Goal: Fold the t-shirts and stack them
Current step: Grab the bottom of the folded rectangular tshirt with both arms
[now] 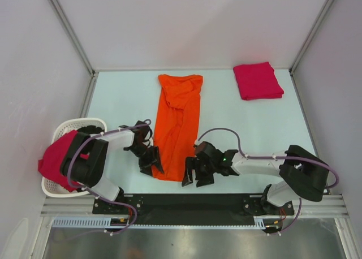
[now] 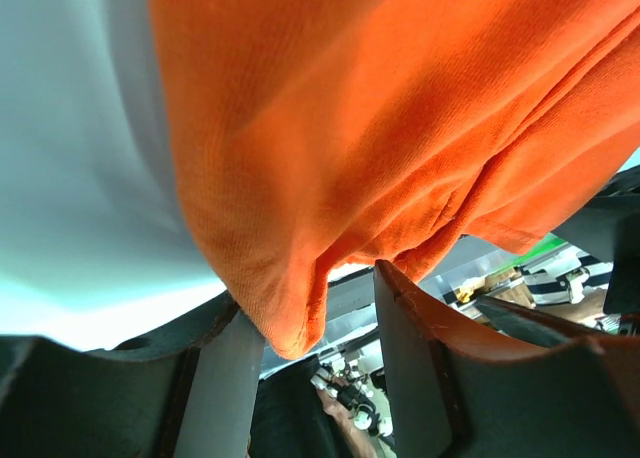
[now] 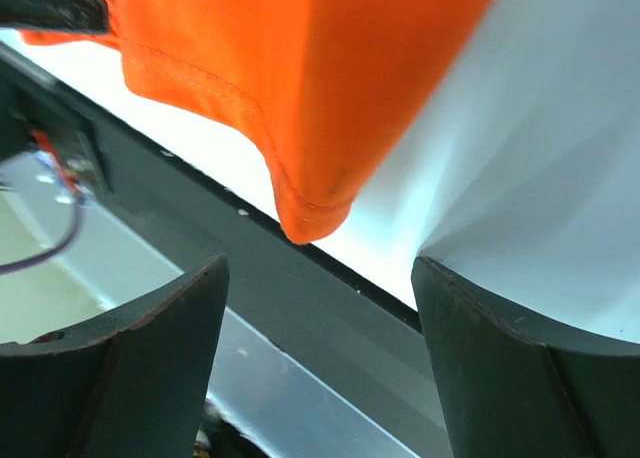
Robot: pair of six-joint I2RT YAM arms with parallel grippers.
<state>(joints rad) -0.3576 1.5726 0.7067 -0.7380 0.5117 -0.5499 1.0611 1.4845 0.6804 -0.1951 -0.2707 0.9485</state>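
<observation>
Orange t-shirt [image 1: 180, 115]: long folded strip, centre of top view, near end between both grippers.
Left gripper [image 1: 154, 162]: jaws apart, orange corner hanging loose between them.
Right gripper [image 1: 195, 176]: jaws wide apart, hem corner unclamped.
Folded crimson t-shirt [image 1: 258, 81]: upper right.
Second crimson t-shirt [image 1: 56, 157]: draped over basket [image 1: 65, 129], lower left.

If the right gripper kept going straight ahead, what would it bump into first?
Most likely the orange shirt: its near corner hangs just ahead of the right gripper, between its open fingers. Depth is hard to judge; the black rail shows beyond it.
</observation>
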